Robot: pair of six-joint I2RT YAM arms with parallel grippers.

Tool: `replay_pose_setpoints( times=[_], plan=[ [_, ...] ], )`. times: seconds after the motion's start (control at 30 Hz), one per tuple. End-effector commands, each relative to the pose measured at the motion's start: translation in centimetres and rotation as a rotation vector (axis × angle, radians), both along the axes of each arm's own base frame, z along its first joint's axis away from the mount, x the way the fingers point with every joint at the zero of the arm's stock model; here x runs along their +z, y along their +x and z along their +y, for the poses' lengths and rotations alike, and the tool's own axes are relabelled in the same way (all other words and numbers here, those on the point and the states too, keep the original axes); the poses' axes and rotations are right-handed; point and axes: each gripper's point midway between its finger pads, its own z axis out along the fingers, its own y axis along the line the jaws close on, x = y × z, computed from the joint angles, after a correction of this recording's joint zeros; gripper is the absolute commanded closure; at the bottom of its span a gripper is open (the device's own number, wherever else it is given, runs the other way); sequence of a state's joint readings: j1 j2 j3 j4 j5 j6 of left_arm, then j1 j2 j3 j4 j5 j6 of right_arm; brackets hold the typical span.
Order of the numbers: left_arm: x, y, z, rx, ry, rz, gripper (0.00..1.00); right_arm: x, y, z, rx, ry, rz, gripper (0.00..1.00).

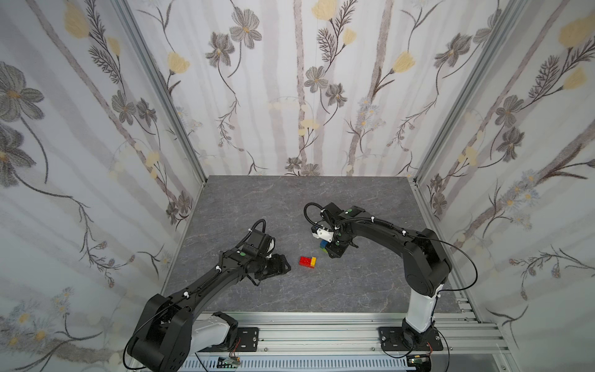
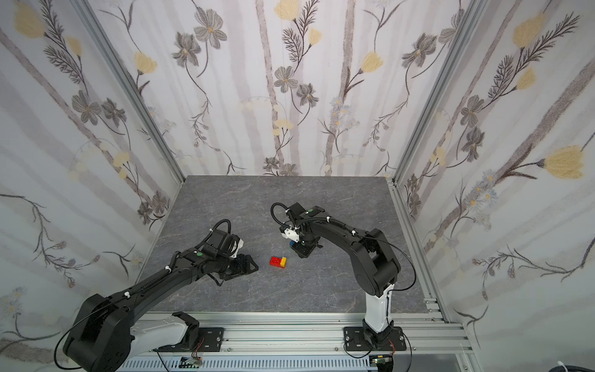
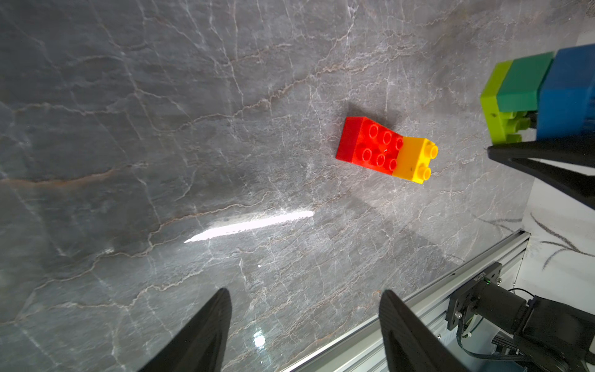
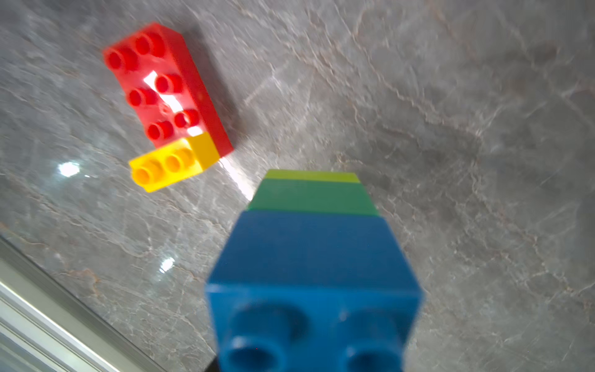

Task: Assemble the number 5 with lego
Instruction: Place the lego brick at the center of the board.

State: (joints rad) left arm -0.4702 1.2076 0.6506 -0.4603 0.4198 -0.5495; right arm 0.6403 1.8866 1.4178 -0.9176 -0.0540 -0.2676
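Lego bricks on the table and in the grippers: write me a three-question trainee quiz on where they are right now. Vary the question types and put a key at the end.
1. True or false: the yellow brick and the red brick lie touching on the table, in neither gripper.
2. What does the right gripper carry?
A) the red and yellow pair
B) a stack of the blue brick, dark-green brick and lime brick
C) nothing
3. Fill in: the left gripper is ___ and empty.

Key: 1 true; 2 B; 3 open.
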Motion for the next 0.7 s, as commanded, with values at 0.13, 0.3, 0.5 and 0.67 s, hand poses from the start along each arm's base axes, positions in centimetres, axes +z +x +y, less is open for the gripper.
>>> replay_pose_setpoints(
  times=[0.13,0.3,0.5,0.67],
  plan=[
    [0.4,0.3,-0.4,-0.009,-0.017,-0.013,0.27,-3.2,0.1,-1.9,-0.127,-0.073,0.036,0.72],
    [0.4,0.0,-0.1,-0.010,-0.012,-0.011,0.27,-4.0,0.3,-1.9,-0.146,-0.080,0.038,0.71],
    [0.2,-0.3,0.2,-0.005,-0.005,-0.013,0.27,-3.9,0.5,-2.0,-0.156,-0.081,0.024,0.59],
    [0.1,-0.3,0.1,-0.003,-0.007,-0.013,0.27,-3.8,0.5,-2.2,-0.158,-0.090,0.016,0.48]
  ],
)
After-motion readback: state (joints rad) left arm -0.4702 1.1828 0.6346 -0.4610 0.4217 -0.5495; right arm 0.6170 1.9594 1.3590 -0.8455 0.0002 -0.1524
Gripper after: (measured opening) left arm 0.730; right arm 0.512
